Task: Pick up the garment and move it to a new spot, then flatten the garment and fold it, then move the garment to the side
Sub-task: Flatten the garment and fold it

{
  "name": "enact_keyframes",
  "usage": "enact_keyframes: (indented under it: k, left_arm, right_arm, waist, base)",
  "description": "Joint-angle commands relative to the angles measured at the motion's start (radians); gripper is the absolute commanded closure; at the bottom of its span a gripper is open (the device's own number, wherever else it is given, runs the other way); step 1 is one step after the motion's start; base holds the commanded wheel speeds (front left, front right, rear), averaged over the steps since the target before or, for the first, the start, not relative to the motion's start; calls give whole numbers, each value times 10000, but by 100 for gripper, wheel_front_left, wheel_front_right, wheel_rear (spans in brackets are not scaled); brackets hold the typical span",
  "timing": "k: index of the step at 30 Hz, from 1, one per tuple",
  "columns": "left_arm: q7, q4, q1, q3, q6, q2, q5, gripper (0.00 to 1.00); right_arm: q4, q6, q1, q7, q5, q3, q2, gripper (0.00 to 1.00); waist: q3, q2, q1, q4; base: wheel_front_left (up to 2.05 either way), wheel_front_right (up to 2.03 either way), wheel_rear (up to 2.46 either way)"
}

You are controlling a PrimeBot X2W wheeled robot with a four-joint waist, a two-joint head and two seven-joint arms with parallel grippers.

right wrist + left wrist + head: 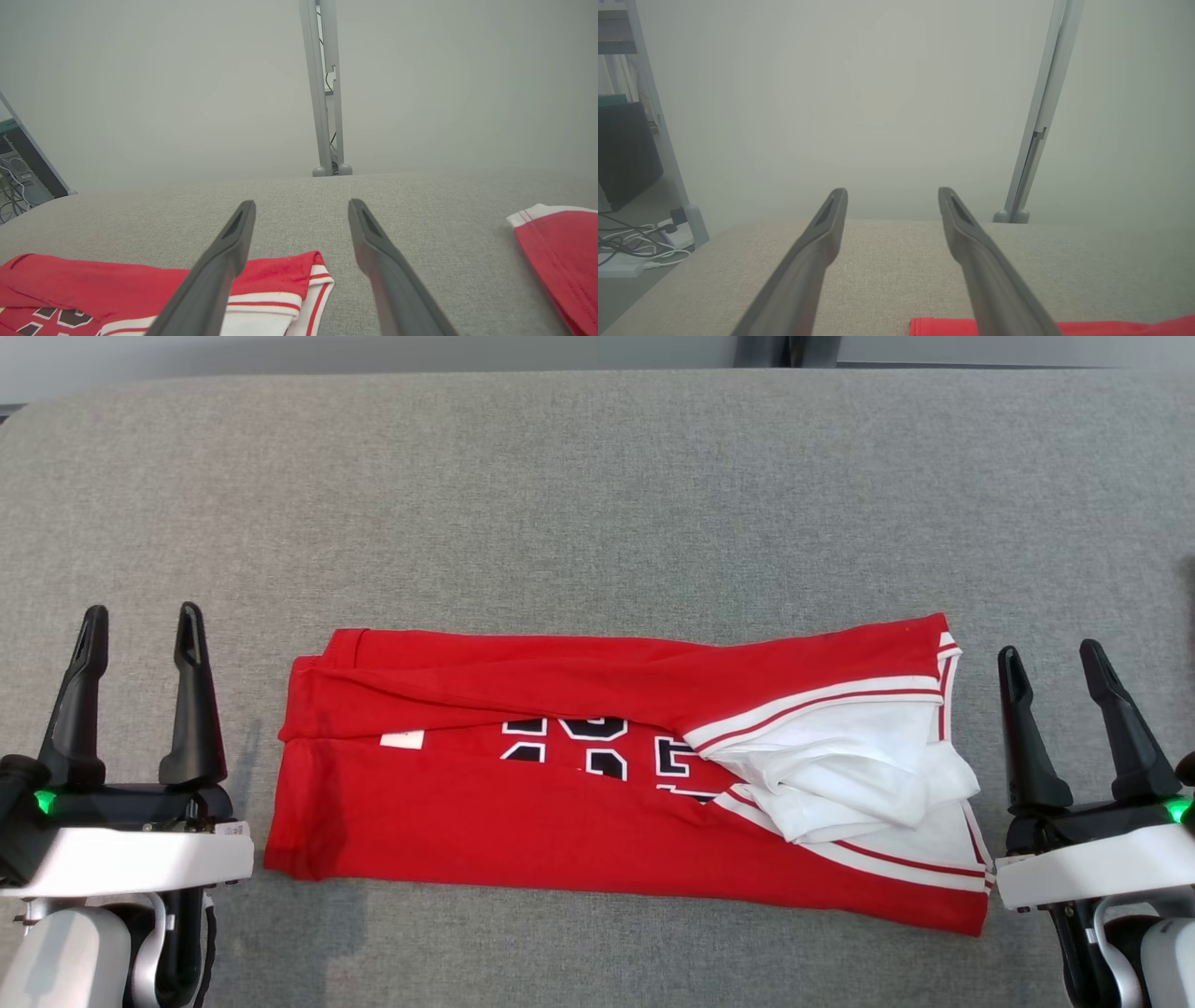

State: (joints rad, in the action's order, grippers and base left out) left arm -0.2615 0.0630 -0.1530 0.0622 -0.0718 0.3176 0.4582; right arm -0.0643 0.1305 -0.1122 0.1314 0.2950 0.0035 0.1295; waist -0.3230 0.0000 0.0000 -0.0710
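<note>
Probably mid-fold: garment [616, 775] lying as a long red band across the middle of the grey table [597, 476], hem end left, white sleeves [868, 765] bunched loosely at the right end. Near the left end but not touching, left gripper [142, 609]; near the right end, likewise apart, right gripper [1050, 649]; both with jaws spread wide and holding nothing.

For a clean crosswise fold, best to smooth or tuck the loose white bunch first, then pinch the near and far corners of one end, lift low and carry across to meet the other end squarely. Worth gripping all layers together, to stop the top flap sliding.

Off to the right in the right wrist view, a second red piece [560, 266] with white trim, apart from the garment; worth avoiding when shifting sideways. Beyond the far edge, a grey post [324, 93]; left of the table, cables [630, 252] on the floor. Nothing between grippers and cloth.
</note>
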Motion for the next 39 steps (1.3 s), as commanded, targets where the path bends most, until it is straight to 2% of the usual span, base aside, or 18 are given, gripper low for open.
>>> enact_keyframes:
  k: [1,14,25,33,34,35,36,39]
  left_arm:
    - [-27,-77,-2,-120,118,-52,-90,0]
    - [-27,-754,-247,-513,1071,-687,-801,0]
    - [-28,-980,-456,-496,1382,-991,-1021,0]
    - [-28,-1101,-559,-607,1507,-1088,-1107,0]
    - [-28,-1104,-567,-621,1527,-1100,-1119,0]
    - [-28,-1102,-576,-645,1540,-1104,-1134,0]
    - [-28,-1106,-582,-660,1548,-1118,-1146,0]
    - [-28,-1085,-624,-707,1566,-1133,-1161,0]
  right_arm:
    - [61,5,90,12,-9,-17,40,0]
    - [624,5,-113,-395,7,-77,149,0]
    - [2482,4,-75,-904,502,606,136,0]
    - [3481,16,-46,-1471,1165,1711,150,0]
    - [3476,25,-31,-1538,1250,1893,179,50]
    - [3443,39,-40,-1576,1301,2033,222,61]
    - [3369,39,-44,-1608,1394,2222,257,100]
    - [3138,22,-175,-1553,1564,2391,426,100]
  waist:
    - [48,0,0,-45]
    - [-48,0,0,-210]
    - [-341,0,0,-307]
    - [-478,0,0,-288]
    - [-483,0,0,-272]
    - [-492,0,0,-252]
    - [-497,0,0,-230]
    - [-532,0,0,-164]
  base:
    - [0,0,0]
    - [0,0,0]
    - [0,0,0]
    - [0,0,0]
    - [0,0,0]
    - [0,0,0]
    - [0,0,0]
    - [0,0,0]
